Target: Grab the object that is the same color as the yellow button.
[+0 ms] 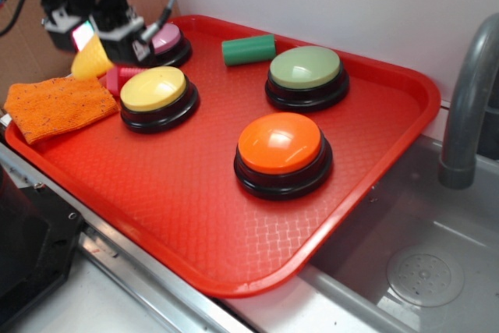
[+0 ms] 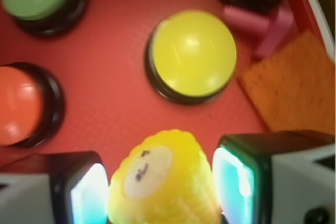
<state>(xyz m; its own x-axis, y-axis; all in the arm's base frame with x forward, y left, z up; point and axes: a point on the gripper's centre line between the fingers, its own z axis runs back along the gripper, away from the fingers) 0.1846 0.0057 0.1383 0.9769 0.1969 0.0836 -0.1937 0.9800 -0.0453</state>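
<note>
The object, a small yellow toy corn cob (image 2: 165,179) with bumpy kernel rows and a pale flat end, sits between my gripper's (image 2: 160,192) two glowing pads (image 2: 233,179), which press on both its sides. In the exterior view the corn cob (image 1: 92,58) hangs under the gripper (image 1: 90,46) at the tray's far left, above the edge of the orange cloth. The yellow button (image 1: 153,89), a glossy dome on a black base, stands just right of it and shows ahead of the gripper in the wrist view (image 2: 191,53).
The red tray (image 1: 195,216) also holds an orange button (image 1: 281,143), a pale-green button (image 1: 306,68), a purple button (image 1: 165,39), a green cylinder (image 1: 249,49) and a pink toy (image 1: 121,78). An orange cloth (image 1: 56,104) lies at its left edge. Sink (image 1: 421,271) and faucet (image 1: 468,99) stand right.
</note>
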